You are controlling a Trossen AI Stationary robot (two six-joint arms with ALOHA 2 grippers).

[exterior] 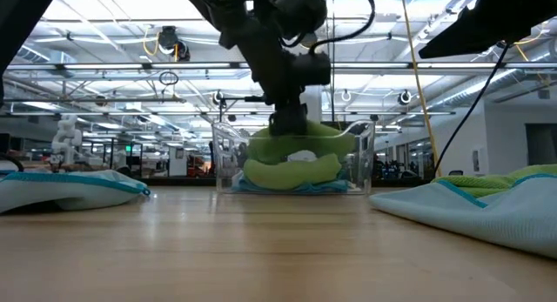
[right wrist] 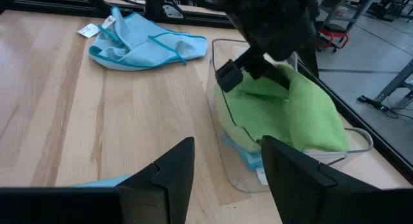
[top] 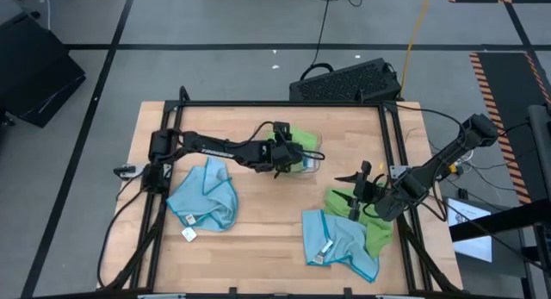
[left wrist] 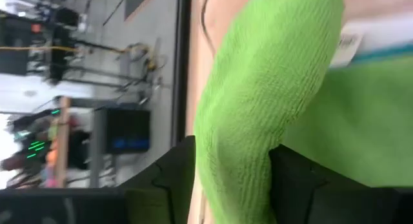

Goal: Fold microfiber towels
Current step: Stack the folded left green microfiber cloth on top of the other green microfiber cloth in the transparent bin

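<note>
While the left gripper (top: 288,155) sits in the clear tray (top: 312,165) at upper centre, we see its jaws part-spread astride a green towel (left wrist: 258,101).

We note the right gripper (top: 360,194) unclenched, empty, over green and blue towels (top: 340,243) lower right; another blue towel (top: 205,196) lies left, bare wood between.
</note>
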